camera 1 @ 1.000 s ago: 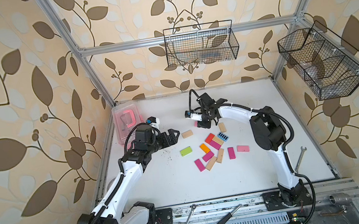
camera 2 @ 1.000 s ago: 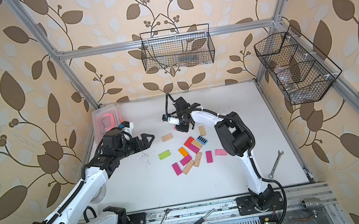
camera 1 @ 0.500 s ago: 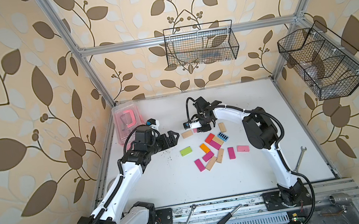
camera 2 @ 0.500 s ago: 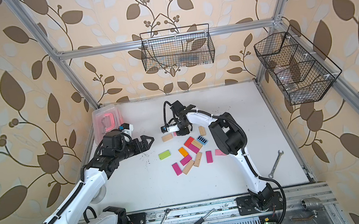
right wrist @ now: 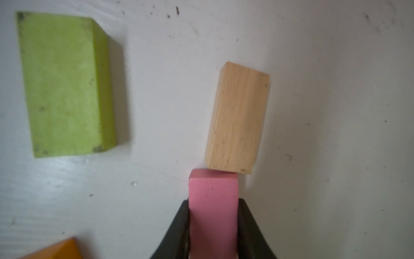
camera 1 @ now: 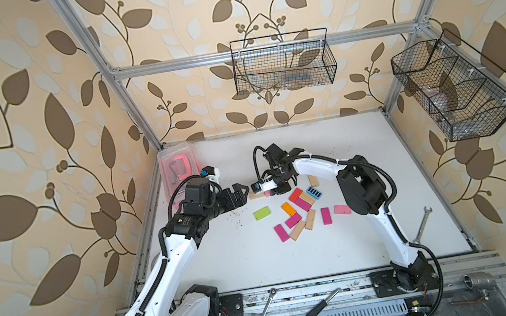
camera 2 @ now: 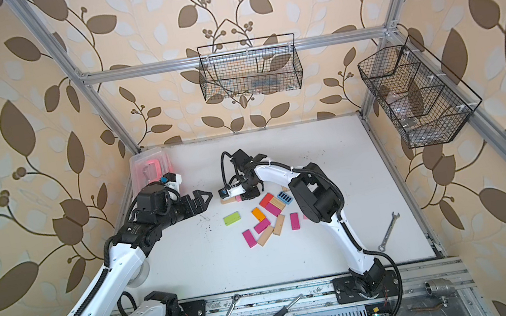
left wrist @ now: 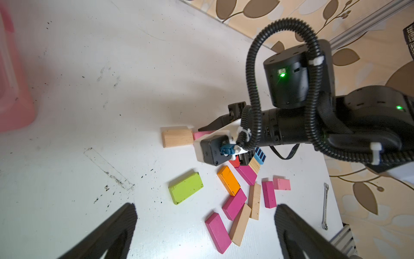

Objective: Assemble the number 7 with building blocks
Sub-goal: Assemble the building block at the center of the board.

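Blocks (camera 1: pixel 303 205) loose, outside pink box (camera 1: pixel 169 183)

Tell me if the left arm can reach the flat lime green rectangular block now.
Probably yes: the open left gripper hovers near the lime green block, bare white table between, and the right gripper, shut on a pink rectangular block, is aside.
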Robot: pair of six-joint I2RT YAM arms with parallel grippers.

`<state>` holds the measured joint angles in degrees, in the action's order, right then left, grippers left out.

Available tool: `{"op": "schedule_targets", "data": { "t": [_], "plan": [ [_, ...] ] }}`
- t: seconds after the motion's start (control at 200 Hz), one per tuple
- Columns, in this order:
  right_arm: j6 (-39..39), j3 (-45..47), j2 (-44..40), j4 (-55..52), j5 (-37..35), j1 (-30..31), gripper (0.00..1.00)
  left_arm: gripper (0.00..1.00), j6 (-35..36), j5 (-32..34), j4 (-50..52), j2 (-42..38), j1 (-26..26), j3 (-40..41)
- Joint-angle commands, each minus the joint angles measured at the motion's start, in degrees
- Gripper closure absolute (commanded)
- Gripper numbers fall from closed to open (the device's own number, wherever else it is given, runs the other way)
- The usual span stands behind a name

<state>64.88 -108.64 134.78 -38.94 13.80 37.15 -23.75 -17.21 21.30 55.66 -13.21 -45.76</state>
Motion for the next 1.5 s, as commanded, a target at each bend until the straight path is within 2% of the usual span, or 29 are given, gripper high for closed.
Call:
{"op": "schedule_targets", "data": {
  "t": [0.0, 0.235, 0.5, 0.62, 0.835, 1.2, 1.31, 1.395, 1.495],
  "plan": [
    [-6.31, -2.77, 4.63, -3.07, 1.05, 1.74, 0.69, 0.01, 1.54, 2.08, 1.35, -2.37, -0.67, -2.35],
    [-15.49, -8.08, 7.51, -4.83, -1.96, 4.78, 0.68, 0.01, 1.56, 4.35, 2.83, -3.94, -0.59, -2.74],
    [-20.82, -6.67, 6.66, -4.35, -0.57, 6.65, 0.65, 0.01, 0.01, 18.81, 8.42, -8.95, -0.5, -3.76],
    [-23.85, -6.49, 6.9, -2.38, -0.78, 7.32, 0.65, 0.01, 0.64, 21.76, 9.43, -11.06, -0.41, -4.47],
    [-25.3, -8.7, 8.06, -1.76, -1.34, 7.85, 0.64, 0.01, 1.42, 21.51, 9.22, -11.36, -0.33, -4.52],
    [-26.51, -17.71, 12.96, -5.64, -3.2, 7.77, 0.64, 0.01, 1.73, 21.73, 8.69, -12.7, -0.32, -4.08],
    [-25.84, -17.81, 12.83, -5.92, -3.26, 8.02, 0.66, 0.01, 1.8, 21.4, 8.34, -12.51, -0.32, -4.01],
    [-24.74, -17.83, 12.63, -6.41, -2.84, 8.03, 0.72, 0.01, 1.78, 21.24, 8.05, -12.52, -0.3, -3.82],
    [-23.89, -17.44, 12.28, -6.45, -2.63, 8.03, 0.71, 0.01, 1.77, 21.13, 7.96, -12.5, -0.32, -3.72]
  ]
}}
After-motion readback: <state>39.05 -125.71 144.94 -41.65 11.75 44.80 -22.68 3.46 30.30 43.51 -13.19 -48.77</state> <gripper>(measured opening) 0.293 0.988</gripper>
